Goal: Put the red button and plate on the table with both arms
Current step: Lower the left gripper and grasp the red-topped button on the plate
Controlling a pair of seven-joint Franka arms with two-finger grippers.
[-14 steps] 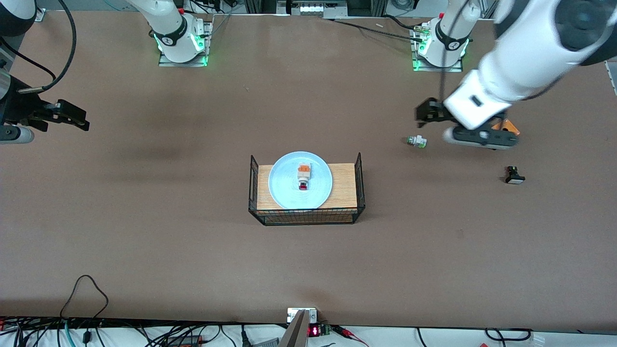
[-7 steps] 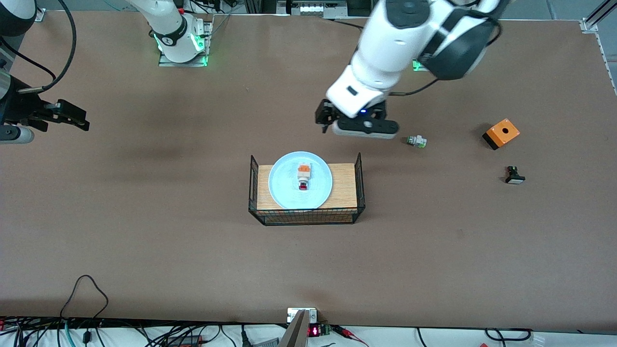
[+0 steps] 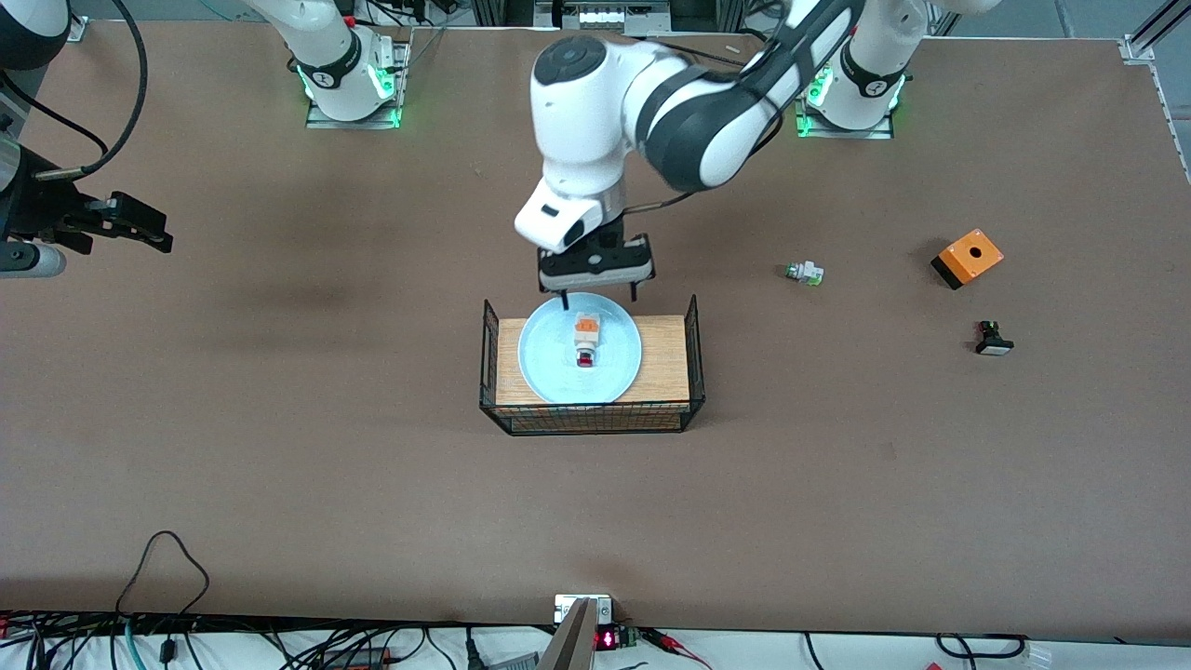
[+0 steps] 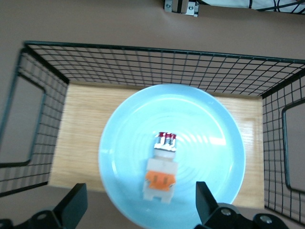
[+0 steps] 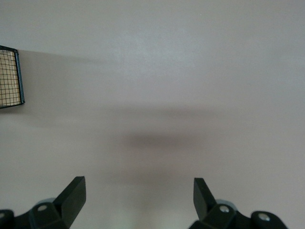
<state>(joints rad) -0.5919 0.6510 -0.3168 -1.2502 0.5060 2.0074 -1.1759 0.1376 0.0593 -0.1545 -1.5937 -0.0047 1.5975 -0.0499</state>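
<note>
The left claw (image 3: 597,296) has swung in from the left arm's end of the counter (image 3: 279,465) and now hangs released over the plate's (image 3: 544,372) twelve-o'clock rim. A pick looks imminent. The right claw (image 3: 140,228) waits, released. The left wrist view shows the red button (image 4: 162,172) centred on the plate (image 4: 209,157), atop the rack (image 4: 86,129).

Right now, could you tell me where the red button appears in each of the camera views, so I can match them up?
Front view: the red button lies at the middle of the plate on the wire rack, red cap toward the camera.
Left wrist view: mid-picture on the plate, the button just past the open left gripper.
Right wrist view: not in it.
Shared landmark: the wire rack.
</note>
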